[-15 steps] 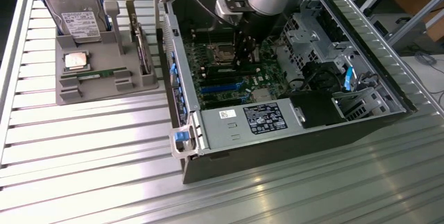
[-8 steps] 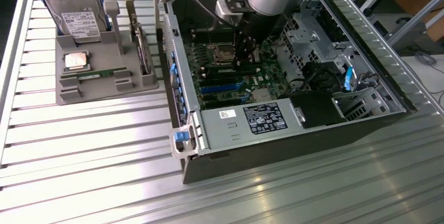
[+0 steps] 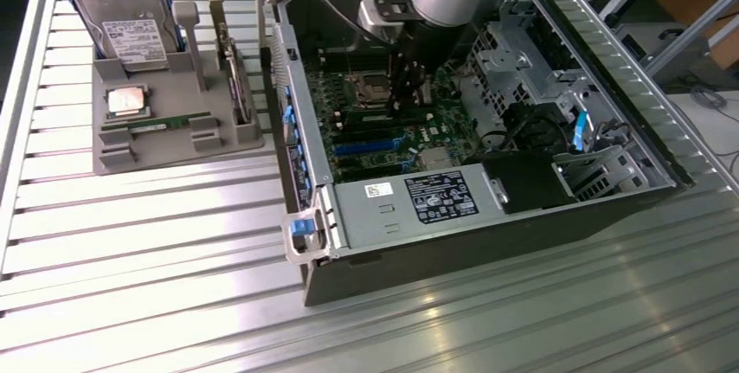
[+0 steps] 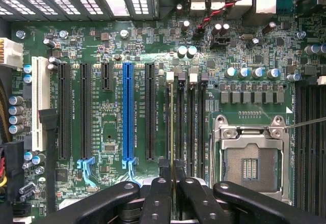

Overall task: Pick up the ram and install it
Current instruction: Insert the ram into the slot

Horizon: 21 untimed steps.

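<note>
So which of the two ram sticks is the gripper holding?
The ram held edge-on in the gripper over the motherboard; the other stick lies in the grey holder.

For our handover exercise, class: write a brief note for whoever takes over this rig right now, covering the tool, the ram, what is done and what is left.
Tool: shut on the ram, inside the open computer case.
Ram: edge-on, lined up along a memory slot beside the empty CPU socket.
Done: ram picked up; second stick lies in the grey holder.
Left: ram not released; whether it is fully seated cannot be told.
</note>
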{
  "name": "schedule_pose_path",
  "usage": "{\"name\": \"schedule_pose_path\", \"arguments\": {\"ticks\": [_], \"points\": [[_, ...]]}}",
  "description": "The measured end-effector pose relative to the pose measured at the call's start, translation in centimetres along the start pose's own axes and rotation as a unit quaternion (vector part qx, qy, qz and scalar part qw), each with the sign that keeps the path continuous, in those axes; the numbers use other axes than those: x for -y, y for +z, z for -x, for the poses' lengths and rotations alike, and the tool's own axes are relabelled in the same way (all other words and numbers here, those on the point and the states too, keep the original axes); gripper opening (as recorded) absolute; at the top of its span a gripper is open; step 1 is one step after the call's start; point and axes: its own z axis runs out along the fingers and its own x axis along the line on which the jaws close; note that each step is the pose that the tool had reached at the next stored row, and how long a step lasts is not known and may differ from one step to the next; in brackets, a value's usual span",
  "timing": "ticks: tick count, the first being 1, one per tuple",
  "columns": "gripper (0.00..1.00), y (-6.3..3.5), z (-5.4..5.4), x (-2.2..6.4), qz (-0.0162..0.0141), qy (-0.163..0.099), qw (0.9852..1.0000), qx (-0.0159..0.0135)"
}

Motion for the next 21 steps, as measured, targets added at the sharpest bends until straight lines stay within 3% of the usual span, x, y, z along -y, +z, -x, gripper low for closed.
{"name": "schedule_pose_path", "arguments": {"ticks": [21], "points": [[0.13, 0.04, -0.01, 0.04, 0.0001, 0.003, 1.0000, 0.0001]]}}
